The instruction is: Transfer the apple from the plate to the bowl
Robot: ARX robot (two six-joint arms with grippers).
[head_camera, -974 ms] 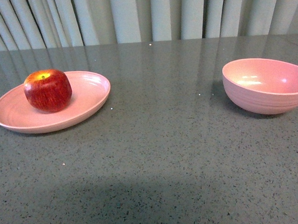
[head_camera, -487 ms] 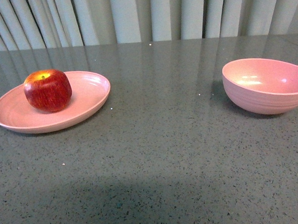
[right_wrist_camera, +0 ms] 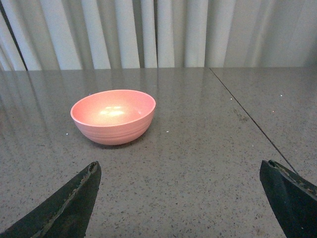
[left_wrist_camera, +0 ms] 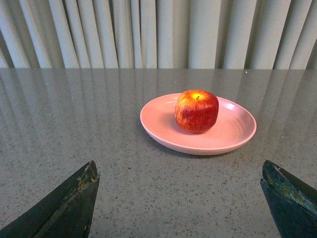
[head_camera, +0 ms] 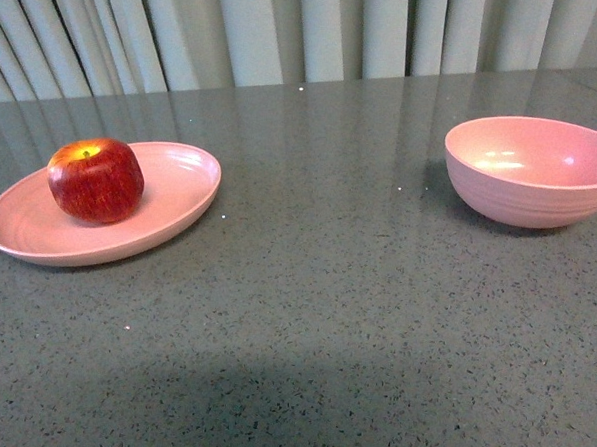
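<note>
A glossy red apple (head_camera: 96, 180) with a yellow stem dip sits on the shallow pink plate (head_camera: 182, 195) at the left of the grey table. The deep pink bowl (head_camera: 531, 169) stands empty at the right. Neither arm shows in the front view. In the left wrist view the apple (left_wrist_camera: 196, 111) rests on the plate (left_wrist_camera: 233, 134) well ahead of my left gripper (left_wrist_camera: 179, 171), which is open with bare table between its fingers. In the right wrist view the bowl (right_wrist_camera: 113, 116) lies ahead of my open right gripper (right_wrist_camera: 178, 168), a little to one side.
Pale pleated curtains (head_camera: 298, 28) hang behind the table's far edge. A thin seam (right_wrist_camera: 247, 116) runs across the tabletop beside the bowl in the right wrist view. Speckled grey tabletop (head_camera: 332, 282) spans between plate and bowl.
</note>
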